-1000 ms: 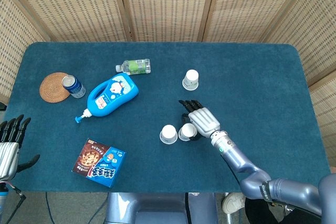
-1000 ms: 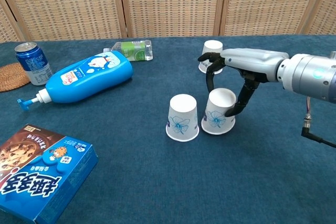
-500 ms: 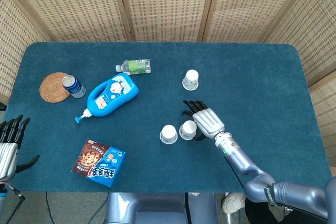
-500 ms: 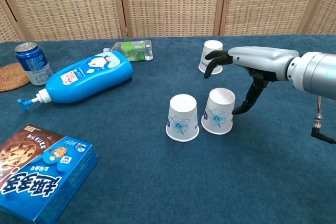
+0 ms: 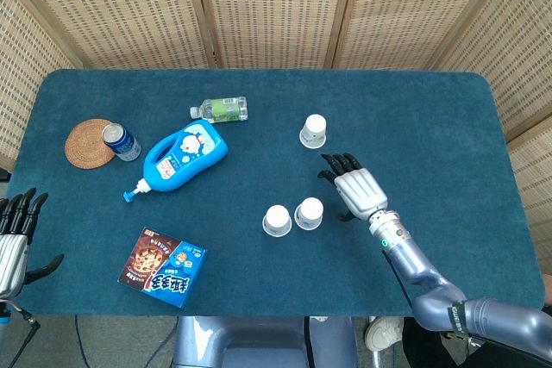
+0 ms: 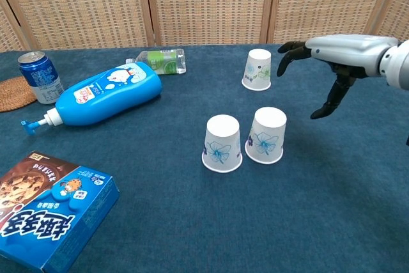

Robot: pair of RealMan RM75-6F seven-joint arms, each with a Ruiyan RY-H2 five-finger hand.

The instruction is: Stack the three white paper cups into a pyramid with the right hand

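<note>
Two cups [image 6: 243, 142] based side by side — third cup [image 6: 257, 69] unstacked at 12 o'clock.
Right hand [image 6: 330, 63] empty, fingers wide; next — grasp third cup, set atop pair.

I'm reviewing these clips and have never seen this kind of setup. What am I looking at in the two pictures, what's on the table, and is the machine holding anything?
This is a two-armed robot with human-like hands, steered remotely by a person. One picture looks down from a camera on its head, the other looks forward from its chest.

The right hand hangs open above the blue table, holding nothing. The left hand waits at the table's near left edge, also empty.

Three white paper cups stand upside down: two side by side, the left cup and the right cup, and a far cup behind them, apart. Nothing is stacked yet.

Off to the left lie a blue pump bottle, a small water bottle, a soda can beside a woven coaster, and a cookie box.
</note>
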